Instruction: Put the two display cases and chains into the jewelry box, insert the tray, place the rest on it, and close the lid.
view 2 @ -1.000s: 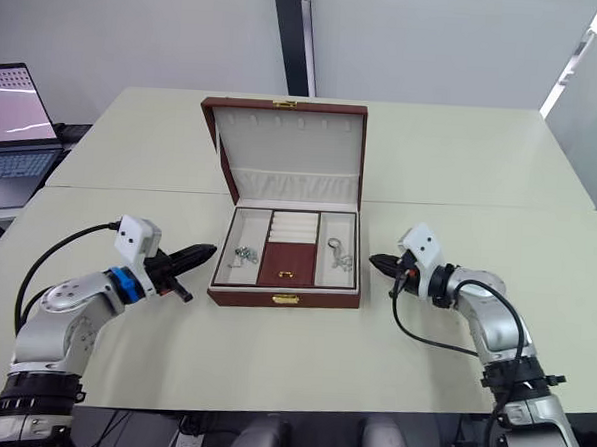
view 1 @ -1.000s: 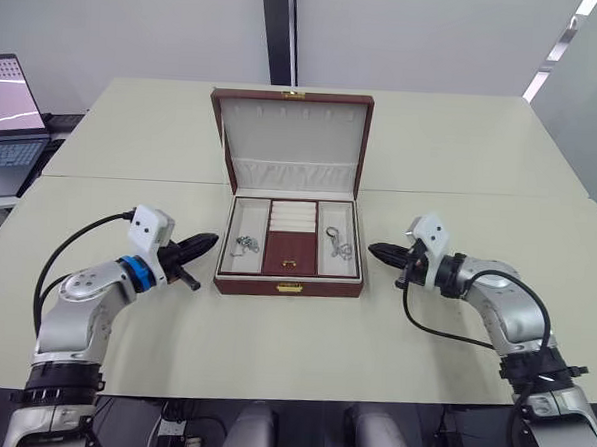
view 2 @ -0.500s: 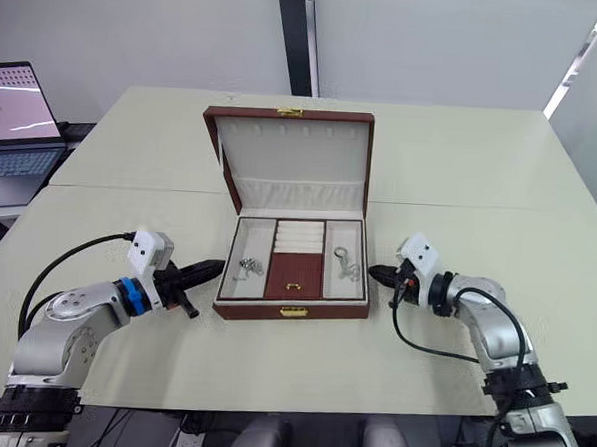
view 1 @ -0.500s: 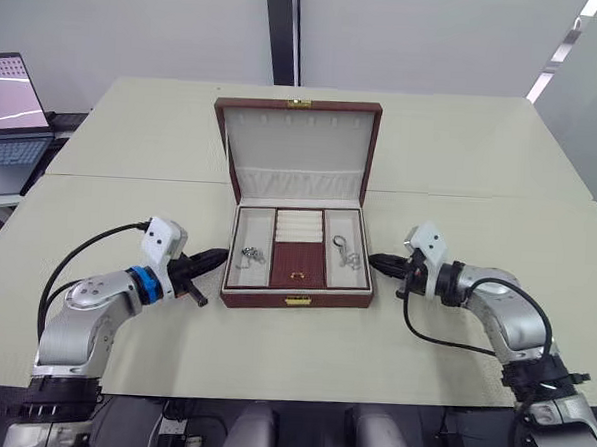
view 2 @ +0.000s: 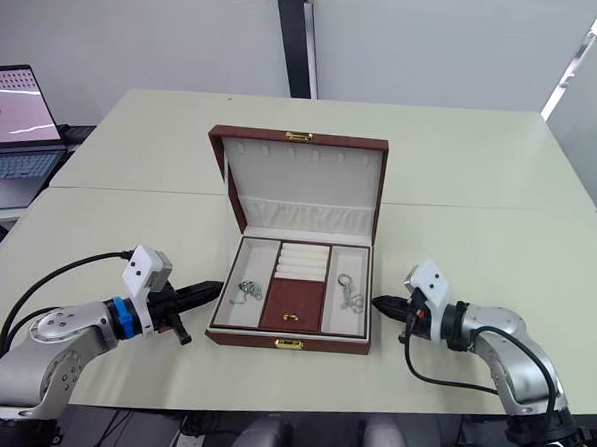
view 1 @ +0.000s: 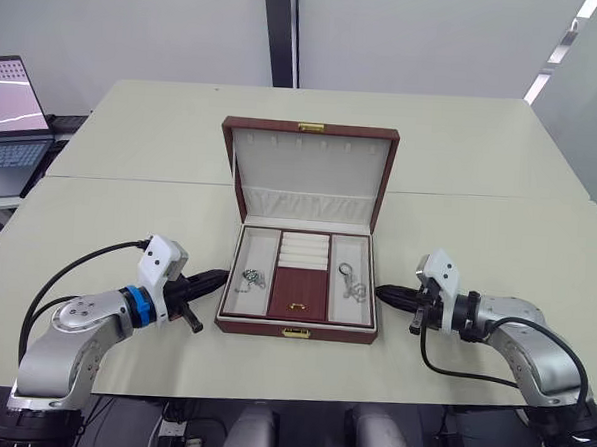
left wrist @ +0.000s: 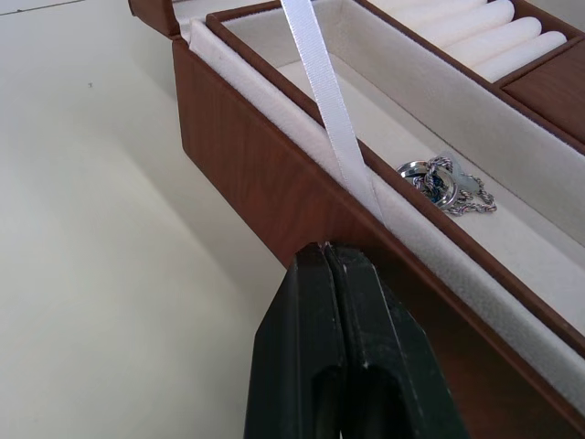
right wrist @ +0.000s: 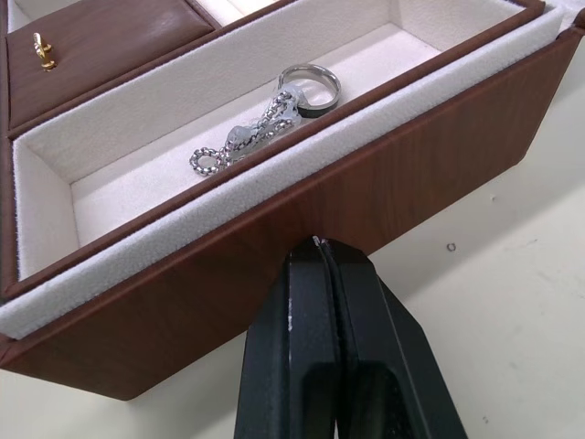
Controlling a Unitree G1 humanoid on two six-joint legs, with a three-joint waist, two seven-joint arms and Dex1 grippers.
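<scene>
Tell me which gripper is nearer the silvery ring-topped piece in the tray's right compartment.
Right. The right gripper, shut, touches the reddish-brown jewelry box beside the silvery piece; the left gripper is across the box.

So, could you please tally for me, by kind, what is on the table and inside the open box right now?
Jewelry box: 1
Tray set in the box: 1
Ring-topped silver pieces on the tray: 2, one on the left side, one on the right side
Laptop at the far left, beside the table: 1
Total: 5
</scene>
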